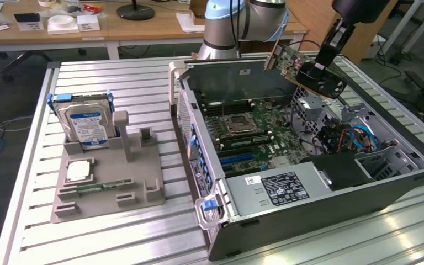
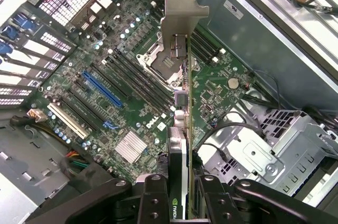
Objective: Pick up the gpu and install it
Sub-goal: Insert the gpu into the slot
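My gripper (image 1: 320, 76) is shut on the gpu (image 1: 291, 59), a green card with a black cooler, and holds it in the air over the back of the open computer case (image 1: 286, 215). In the wrist view the gpu (image 2: 182, 129) shows edge-on between my black fingers (image 2: 153, 200), and its silver bracket (image 2: 182, 12) points away from the gripper (image 2: 182, 195). Below it lies the green motherboard (image 2: 121, 92), with a blue expansion slot (image 2: 103, 87) and a white slot beside it. The card hangs clear above the board and touches no slot.
The case lies on its side on a slatted metal table (image 1: 35, 232), with cables and a drive cage (image 1: 344, 132) at the exterior view's right. A grey holder (image 1: 109, 193) beside the case carries a hard drive (image 1: 86, 124) and a memory stick (image 1: 101, 187).
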